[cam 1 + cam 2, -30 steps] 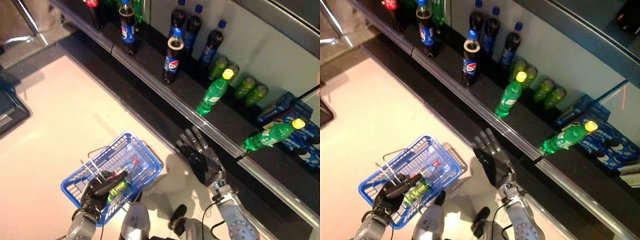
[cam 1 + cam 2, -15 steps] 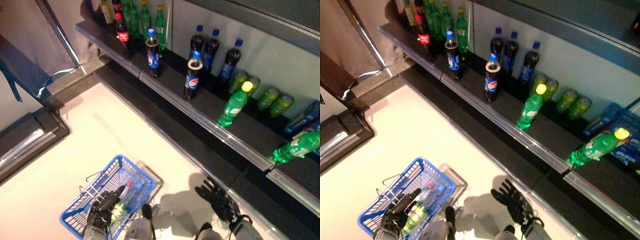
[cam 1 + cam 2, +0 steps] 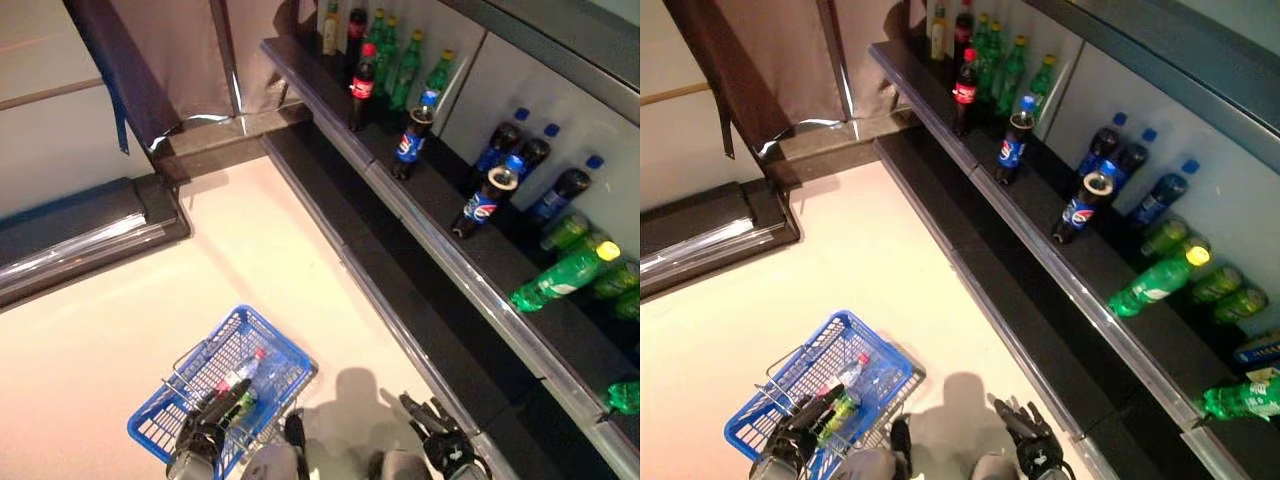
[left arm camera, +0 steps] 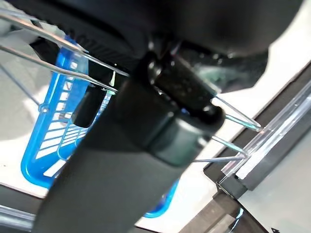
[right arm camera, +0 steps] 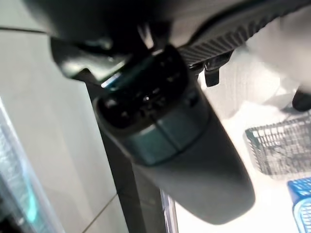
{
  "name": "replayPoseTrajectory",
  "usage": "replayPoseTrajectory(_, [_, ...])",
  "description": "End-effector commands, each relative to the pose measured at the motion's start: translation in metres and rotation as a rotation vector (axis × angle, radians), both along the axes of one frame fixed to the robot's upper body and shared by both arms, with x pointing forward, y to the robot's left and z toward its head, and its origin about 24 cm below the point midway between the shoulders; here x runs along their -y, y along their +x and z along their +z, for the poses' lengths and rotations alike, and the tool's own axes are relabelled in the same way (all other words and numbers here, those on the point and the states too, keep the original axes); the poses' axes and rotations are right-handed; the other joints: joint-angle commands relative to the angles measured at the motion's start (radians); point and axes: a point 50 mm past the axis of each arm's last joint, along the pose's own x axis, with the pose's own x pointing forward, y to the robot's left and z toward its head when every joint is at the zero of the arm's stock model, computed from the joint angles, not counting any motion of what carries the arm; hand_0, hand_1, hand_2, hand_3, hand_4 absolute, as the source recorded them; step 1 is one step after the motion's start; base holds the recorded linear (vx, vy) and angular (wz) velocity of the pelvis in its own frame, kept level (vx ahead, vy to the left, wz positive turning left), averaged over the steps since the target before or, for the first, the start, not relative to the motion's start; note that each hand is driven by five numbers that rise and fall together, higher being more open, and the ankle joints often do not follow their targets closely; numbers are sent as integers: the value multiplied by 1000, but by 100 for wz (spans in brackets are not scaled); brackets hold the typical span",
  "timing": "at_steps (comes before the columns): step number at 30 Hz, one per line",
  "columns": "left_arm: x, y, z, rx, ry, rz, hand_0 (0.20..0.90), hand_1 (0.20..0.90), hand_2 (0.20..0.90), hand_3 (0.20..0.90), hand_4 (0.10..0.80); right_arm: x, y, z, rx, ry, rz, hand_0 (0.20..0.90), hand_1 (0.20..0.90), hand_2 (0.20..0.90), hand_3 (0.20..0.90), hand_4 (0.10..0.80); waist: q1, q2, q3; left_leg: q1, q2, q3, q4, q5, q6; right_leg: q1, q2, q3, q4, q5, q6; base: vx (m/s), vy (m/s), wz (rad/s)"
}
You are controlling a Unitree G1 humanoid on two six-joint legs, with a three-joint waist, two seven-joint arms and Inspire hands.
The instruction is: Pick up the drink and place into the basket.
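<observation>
1. At 7 o'clock, nearest to the camera, the left hand [image 3: 200,440] holds the wire handles [image 3: 185,385] of the blue basket [image 3: 160,425]; its fingers [image 4: 165,92] are curled round the wires, as the left wrist view shows.
2. The basket hangs above the pale floor [image 3: 150,300]. Inside it lie a green drink bottle [image 3: 237,414] just beside the hand, and a clear bottle with a red cap [image 3: 243,367] next to it.
3. At 5 o'clock the right hand [image 3: 437,440] hangs low over the floor, near the foot of the shelf; its fingers are spread and straight, and they hold nothing.
4. Farther, from 4 o'clock up to 12 o'clock, the dark shelf [image 3: 440,250] runs across the view. At 3 o'clock a green bottle with a yellow cap [image 3: 558,278] leans over on it.
5. At 2 o'clock stand dark cola bottles [image 3: 480,200], all of them with blue caps.
6. At 1 o'clock, the farthest, a red-label cola bottle [image 3: 363,82] and green bottles [image 3: 405,70] stand.
</observation>
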Motion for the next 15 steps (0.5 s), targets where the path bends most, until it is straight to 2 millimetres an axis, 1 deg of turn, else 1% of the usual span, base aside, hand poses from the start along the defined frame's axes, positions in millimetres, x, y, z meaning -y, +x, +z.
replayPoseTrajectory(1, [0,57,48,397,38,-23,300,300,300,200,100,31,-2,8,65,-58,-72,900,900,900,900,800,-25,14,-42,11,-29,-15,140,-103,-77,110,54,-18,-291,221,24,390,121,21])
replayPoseTrajectory(2, [4,54,42,387,18,-17,300,300,300,200,100,34,-6,6,50,-57,-88,900,900,900,900,800,-36,16,-47,41,-42,-25,145,-142,-79,77,64,-32,-287,236,40,378,117,12])
replayPoseTrajectory(3, [6,53,39,378,10,-10,300,300,300,200,100,34,-8,4,38,-52,-95,900,900,900,900,800,-44,20,-46,62,-48,-20,154,-167,-79,50,71,-66,-270,248,49,513,153,-1])
replayPoseTrajectory(4, [7,52,38,374,5,-6,300,300,300,200,100,34,-9,4,30,-48,-103,900,900,900,900,800,-47,18,-46,75,-55,-15,161,-178,-79,34,76,-88,-258,258,51,440,130,-18])
replayPoseTrajectory(5, [10,51,36,372,-8,1,300,300,300,200,100,35,-11,3,21,-43,-112,900,900,900,900,800,-55,18,-45,91,-66,-13,191,-211,-74,10,82,-124,-228,264,51,348,102,-16])
replayPoseTrajectory(6, [11,51,36,372,-11,0,300,300,300,200,100,36,-12,2,17,-43,-114,900,900,900,900,800,-58,16,-47,95,-70,-10,205,-224,-70,5,80,-135,-223,265,48,352,103,-9])
replayPoseTrajectory(7, [14,52,35,373,-12,-9,300,300,300,200,100,37,-15,1,12,-44,-122,900,900,900,900,800,-69,6,-49,97,-80,4,235,-239,-57,1,69,-155,-225,280,28,239,65,0])
replayPoseTrajectory(8, [14,52,35,372,-12,-9,300,300,300,200,100,37,-15,1,11,-44,-121,900,900,900,900,800,-67,19,-51,106,-70,-10,239,-261,-61,8,83,-143,-221,261,39,314,44,19])
replayPoseTrajectory(9, [17,52,31,349,-21,1,300,300,300,200,100,39,-20,-1,-15,-37,-152,900,900,900,900,800,-91,12,-62,104,-68,-6,335,-210,-72,6,85,-131,-212,241,-13,294,19,28])
replayPoseTrajectory(10, [20,51,28,334,-34,16,300,300,300,200,100,38,-20,-1,-31,-36,-162,900,900,900,900,800,-99,18,-68,107,-58,-16,395,-145,-100,16,96,-123,-208,225,-29,382,49,60])
replayPoseTrajectory(11, [25,48,25,332,-55,39,300,300,300,200,100,38,-21,0,-40,-55,-135,900,900,900,900,800,-109,24,-75,76,-39,-32,518,-29,-167,52,99,-123,-225,207,-58,358,92,47])
replayPoseTrajectory(12, [26,46,24,335,-55,34,300,300,300,200,100,42,-22,2,-31,-78,-98,900,900,900,900,800,-110,20,-78,45,-37,-30,636,8,-195,72,81,-128,-240,208,-71,390,136,42])
replayPoseTrajectory(13, [28,42,22,332,-51,31,300,300,300,200,100,45,-21,4,-21,-100,-67,900,900,900,900,800,-109,18,-79,10,-45,-44,737,48,-217,86,71,-125,-247,209,-79,316,137,0])
replayPoseTrajectory(14, [28,39,20,327,-52,38,300,300,300,200,100,46,-18,6,-14,-110,-53,900,900,900,900,800,-106,20,-79,-19,-38,-45,760,55,-215,96,67,-121,-242,201,-82,294,144,-13])
replayPoseTrajectory(15, [27,36,19,318,-58,59,300,300,300,200,100,46,-16,7,-10,-112,-46,900,900,900,900,800,-100,21,-78,-44,-17,-45,755,51,-208,102,65,-112,-233,192,-82,257,127,-28])
